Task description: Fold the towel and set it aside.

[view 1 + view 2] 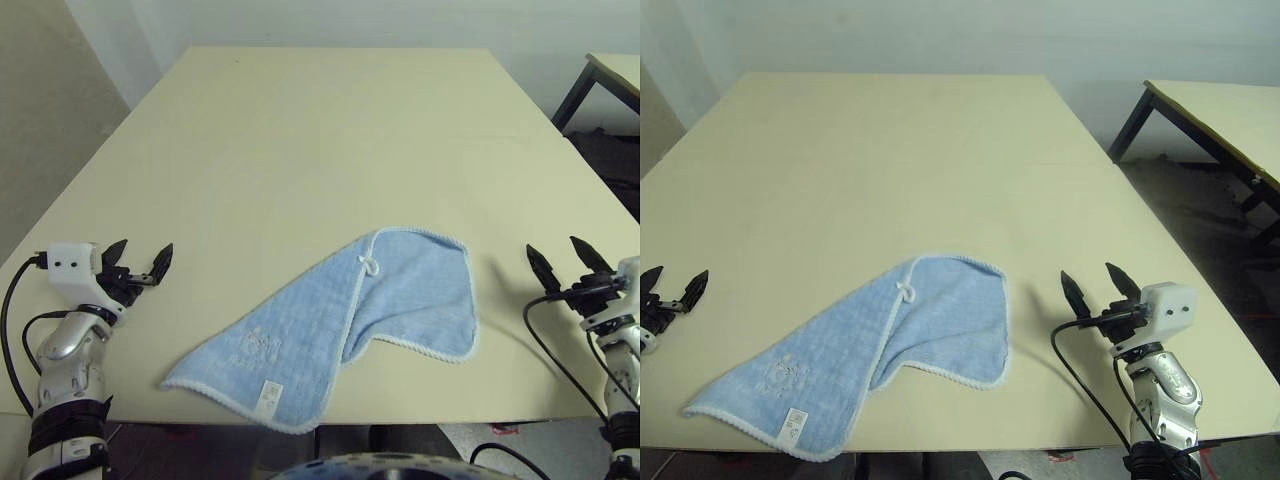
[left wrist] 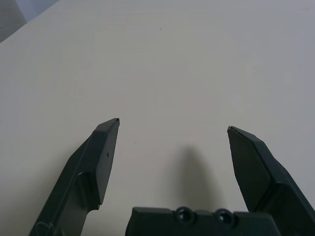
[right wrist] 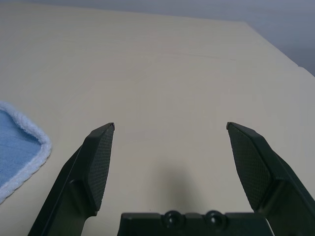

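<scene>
Towel (image 1: 330,335): light blue, lying on the desk (image 1: 300,150) near its near edge, roughly midway between the two grippers and touching neither.
Towel shape: loosely folded over itself along a diagonal; one layer runs from the near-left corner up to the far-right, with a rounded flap spreading to the right.
Towel edging: white stitching runs round the border and along the diagonal fold.
Loop (image 1: 370,265): small, white, on the edging toward the far end of the fold.
Motif (image 1: 262,343): pale embroidery on the near-left part of the towel; what it depicts cannot be made out.
Label (image 1: 270,395): small, white, by the near edge of the towel.
Left gripper (image 1: 138,262): at the left side of the desk, well apart from the towel, fingers spread wide with nothing between them, pointing toward the far side.
Right gripper (image 1: 1095,282): at the right side of the desk, near the towel's right flap but clear of it, fingers spread wide and holding nothing.
Second desk (image 1: 1220,110): far right, beyond the main one, on dark legs.
</scene>
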`<action>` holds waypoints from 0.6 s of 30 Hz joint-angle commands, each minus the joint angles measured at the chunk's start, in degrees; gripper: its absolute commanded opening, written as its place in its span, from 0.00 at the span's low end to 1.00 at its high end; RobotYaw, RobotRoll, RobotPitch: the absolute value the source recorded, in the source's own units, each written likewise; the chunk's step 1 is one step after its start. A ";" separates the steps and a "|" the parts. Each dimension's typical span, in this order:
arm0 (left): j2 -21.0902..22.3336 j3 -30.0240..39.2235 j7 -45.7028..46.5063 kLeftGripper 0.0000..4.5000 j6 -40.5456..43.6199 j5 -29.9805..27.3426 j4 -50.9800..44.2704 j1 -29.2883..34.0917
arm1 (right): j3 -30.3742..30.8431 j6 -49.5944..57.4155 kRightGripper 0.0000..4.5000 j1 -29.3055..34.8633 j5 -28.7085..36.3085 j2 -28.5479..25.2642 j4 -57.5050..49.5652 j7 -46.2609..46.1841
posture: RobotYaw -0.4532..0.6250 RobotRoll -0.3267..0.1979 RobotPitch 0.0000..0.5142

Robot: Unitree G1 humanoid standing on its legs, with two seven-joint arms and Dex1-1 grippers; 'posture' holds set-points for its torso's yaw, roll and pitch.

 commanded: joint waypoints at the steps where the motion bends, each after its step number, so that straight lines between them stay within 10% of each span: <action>1: 0.25 -0.19 -0.15 1.00 -0.49 0.66 0.77 0.42 | -0.17 -1.20 0.99 -0.48 0.00 -0.47 3.01 1.27 | 0.47 0.62 0.06; 12: 0.55 -0.01 -2.91 1.00 0.87 -1.88 -2.45 0.44 | 0.13 -1.97 0.99 -1.63 -0.16 -0.49 4.19 1.80 | 0.47 0.62 0.06; 18: 4.30 -2.56 -19.53 1.00 9.48 -10.45 -13.67 3.35 | -0.27 -1.45 0.99 -3.42 0.77 -2.05 5.65 4.31 | 0.48 0.62 0.06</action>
